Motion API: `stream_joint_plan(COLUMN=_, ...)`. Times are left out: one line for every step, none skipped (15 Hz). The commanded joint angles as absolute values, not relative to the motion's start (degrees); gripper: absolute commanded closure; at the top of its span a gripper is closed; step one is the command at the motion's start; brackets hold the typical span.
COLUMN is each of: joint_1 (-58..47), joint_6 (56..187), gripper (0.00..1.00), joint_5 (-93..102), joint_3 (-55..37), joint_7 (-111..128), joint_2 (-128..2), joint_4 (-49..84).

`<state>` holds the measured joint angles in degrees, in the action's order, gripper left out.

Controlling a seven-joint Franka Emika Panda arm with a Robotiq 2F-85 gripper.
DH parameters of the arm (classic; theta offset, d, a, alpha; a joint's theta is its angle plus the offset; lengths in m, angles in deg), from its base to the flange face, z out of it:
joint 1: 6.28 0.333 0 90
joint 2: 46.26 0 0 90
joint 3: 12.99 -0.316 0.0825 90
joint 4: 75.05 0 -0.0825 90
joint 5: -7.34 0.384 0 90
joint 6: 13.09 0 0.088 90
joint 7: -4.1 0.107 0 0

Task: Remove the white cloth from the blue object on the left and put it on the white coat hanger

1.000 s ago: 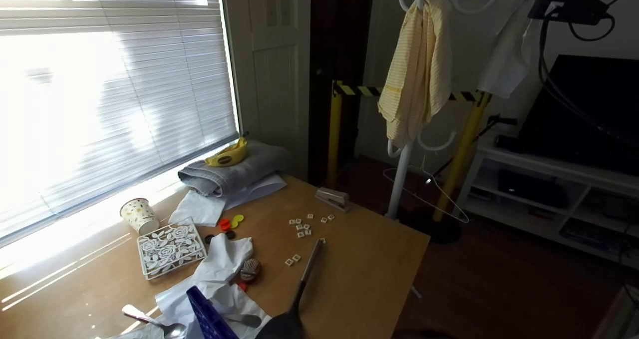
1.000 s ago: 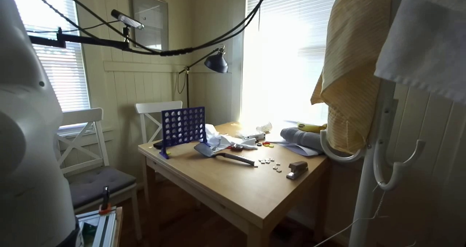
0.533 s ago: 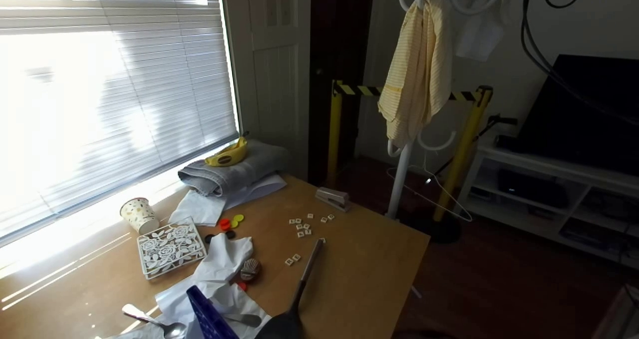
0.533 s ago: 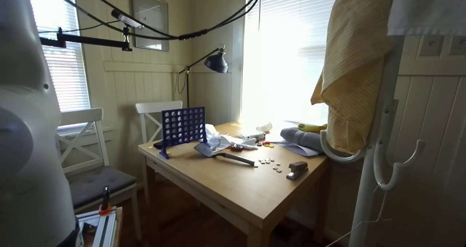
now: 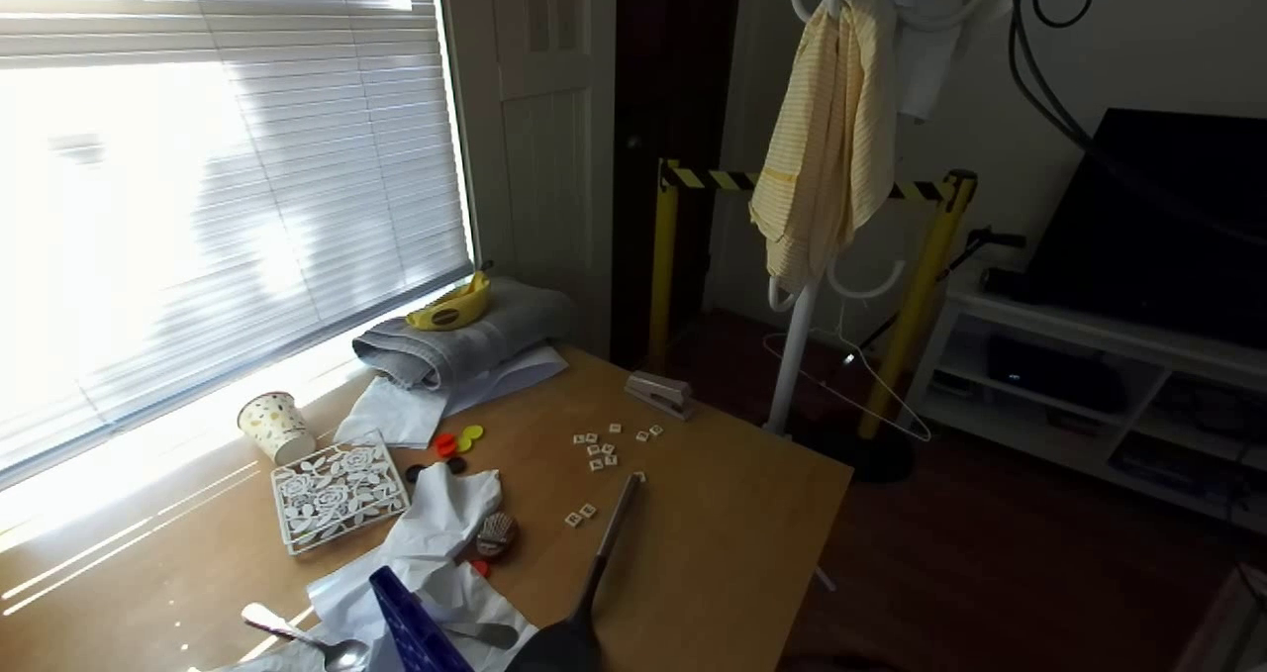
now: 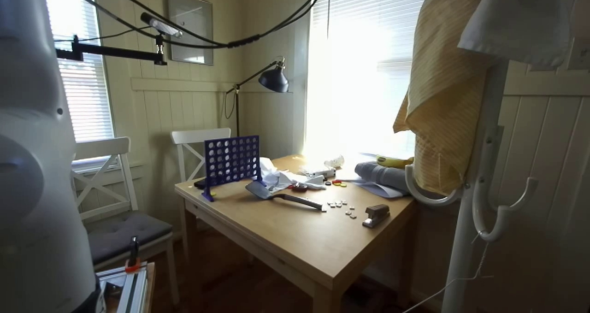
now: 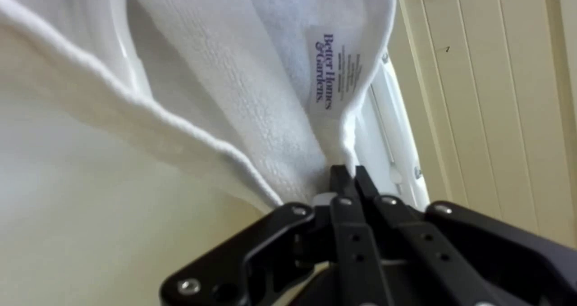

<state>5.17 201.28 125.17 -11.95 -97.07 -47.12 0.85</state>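
My gripper [image 7: 354, 173] is shut on an edge of the white cloth [image 7: 252, 71], which hangs in folds with its label showing. In an exterior view the cloth [image 5: 925, 48] hangs beside the upper hooks of the white coat hanger [image 5: 800, 355], at the top edge. The cloth also hangs near the pole in an exterior view [image 6: 518, 25]. Parts of the white stand [image 7: 401, 130] show beside and behind the cloth in the wrist view. I cannot tell whether the cloth touches a hook. The blue object [image 6: 233, 161], an upright board with holes, stands on the table with no cloth on it.
A yellow cloth [image 5: 827, 147] hangs on the stand beside the white one. The table [image 6: 295, 239] holds a spatula [image 6: 295, 200], a stapler [image 6: 376, 215], letter tiles and a rolled grey towel [image 6: 382, 177]. A yellow barrier post [image 5: 916, 306] stands behind the hanger.
The white cloth has moved left and up towards the stand's upper hooks in an exterior view. The black wrist part and cables moved with it. The table's things have not moved.
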Motion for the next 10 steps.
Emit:
stream_joint_plan(joint_1=3.84, joint_6=200.56, gripper=0.99, joint_5=138.78, joint_3=-11.27, joint_7=-106.83, joint_2=-48.08, joint_4=-2.48)
stream_joint_plan(joint_1=3.95, joint_6=201.01, gripper=0.99, joint_5=142.81, joint_3=-11.58, joint_7=-110.74, joint_2=-47.98, joint_4=-1.91)
stream_joint_plan(joint_1=4.07, joint_6=201.41, gripper=0.99, joint_5=147.19, joint_3=-11.86, joint_7=-115.29, joint_2=-47.68, joint_4=-0.97)
stream_joint_plan(joint_1=4.04, joint_6=202.06, gripper=0.99, joint_5=151.17, joint_3=-11.97, joint_7=-119.35, joint_2=-47.98, joint_4=-1.32)
stream_joint_plan(joint_1=3.89, joint_6=202.59, gripper=0.99, joint_5=155.31, joint_3=-12.05, joint_7=-123.74, joint_2=-48.33, joint_4=-1.64)
stream_joint_plan(joint_1=3.74, joint_6=203.73, gripper=0.99, joint_5=158.53, joint_3=-12.11, joint_7=-127.33, joint_2=-48.83, joint_4=-2.17)
stream_joint_plan(joint_1=4.74, joint_6=204.42, gripper=0.99, joint_5=152.41, joint_3=-14.69, joint_7=-121.78, joint_2=-47.95, joint_4=1.74)
stream_joint_plan(joint_1=4.54, joint_6=205.6, gripper=0.99, joint_5=152.68, joint_3=-15.45, joint_7=-123.65, joint_2=-48.1, joint_4=2.14)
stream_joint_plan(joint_1=4.3, joint_6=206.14, gripper=0.99, joint_5=152.21, joint_3=-16.83, joint_7=-123.06, joint_2=-48.27, joint_4=3.34)
stream_joint_plan(joint_1=3.88, joint_6=206.9, gripper=0.99, joint_5=152.05, joint_3=-18.35, joint_7=-122.46, joint_2=-48.11, joint_4=4.55)
